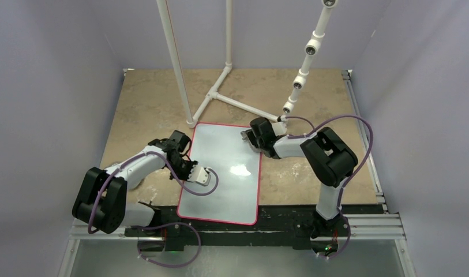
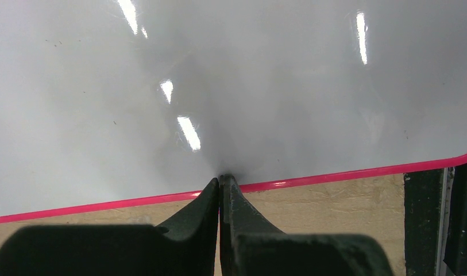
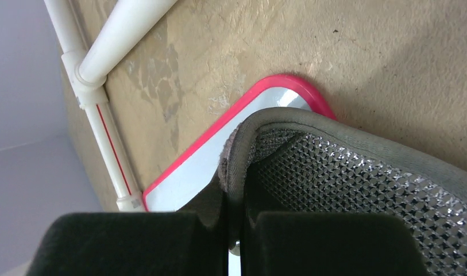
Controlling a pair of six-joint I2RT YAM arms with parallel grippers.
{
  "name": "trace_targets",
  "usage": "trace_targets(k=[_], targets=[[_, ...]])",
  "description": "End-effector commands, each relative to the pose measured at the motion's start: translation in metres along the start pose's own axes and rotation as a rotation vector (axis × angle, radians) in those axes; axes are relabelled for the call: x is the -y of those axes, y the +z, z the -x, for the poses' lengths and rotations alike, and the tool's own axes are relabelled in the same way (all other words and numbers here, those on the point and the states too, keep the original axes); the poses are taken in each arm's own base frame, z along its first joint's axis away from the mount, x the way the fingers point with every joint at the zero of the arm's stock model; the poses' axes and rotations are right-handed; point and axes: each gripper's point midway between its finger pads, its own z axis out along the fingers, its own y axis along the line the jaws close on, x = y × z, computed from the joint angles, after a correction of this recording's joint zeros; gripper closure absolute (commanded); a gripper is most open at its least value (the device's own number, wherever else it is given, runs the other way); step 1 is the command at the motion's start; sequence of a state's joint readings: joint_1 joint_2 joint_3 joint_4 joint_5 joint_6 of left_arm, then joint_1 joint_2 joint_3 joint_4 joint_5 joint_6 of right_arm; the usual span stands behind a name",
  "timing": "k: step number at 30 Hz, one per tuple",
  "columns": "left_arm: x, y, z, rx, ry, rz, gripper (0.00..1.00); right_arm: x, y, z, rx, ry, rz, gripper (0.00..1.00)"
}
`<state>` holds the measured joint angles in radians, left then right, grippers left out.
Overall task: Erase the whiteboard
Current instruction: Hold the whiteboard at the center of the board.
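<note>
One flat glossy white whiteboard with a thin red border (image 1: pixel 232 196) is lying on the tan mottled worktop (image 1: pixel 151 104), between the two arms and near the front edge. One wrinkly grey pad with a silver mesh face (image 3: pixel 346 184) is lying over the board's far right corner. The right gripper (image 3: pixel 234 201) is pinching that pad's edge between its nearly closed fingers. The left gripper (image 2: pixel 220 179) is keeping its fingers pressed together, holding nothing, with its tips at the board's left red border. One white plastic pipe frame (image 1: pixel 214 92) is standing behind the board.
</note>
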<state>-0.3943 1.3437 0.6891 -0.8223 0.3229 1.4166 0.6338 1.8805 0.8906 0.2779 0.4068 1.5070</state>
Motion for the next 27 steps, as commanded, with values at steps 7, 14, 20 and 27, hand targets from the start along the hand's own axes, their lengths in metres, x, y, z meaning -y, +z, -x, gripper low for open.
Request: trace_targets(k=[7, 14, 20, 27], targets=[[0.035, 0.004, -0.034, -0.153, -0.043, -0.131, 0.97, 0.057, 0.021, -0.132, -0.176, -0.438, -0.212, 1.0], [0.035, 0.001, -0.035, -0.162, -0.045, -0.124, 0.97, 0.026, 0.016, -0.213, -0.335, -0.474, -0.083, 1.0], [0.035, 0.001, -0.035, -0.165, -0.043, -0.124, 0.97, 0.092, -0.017, -0.172, -0.348, -0.494, -0.17, 1.0], [0.033, -0.001, -0.035, -0.162, -0.039, -0.116, 0.97, 0.184, -0.065, -0.068, -0.203, -0.448, -0.307, 1.0]])
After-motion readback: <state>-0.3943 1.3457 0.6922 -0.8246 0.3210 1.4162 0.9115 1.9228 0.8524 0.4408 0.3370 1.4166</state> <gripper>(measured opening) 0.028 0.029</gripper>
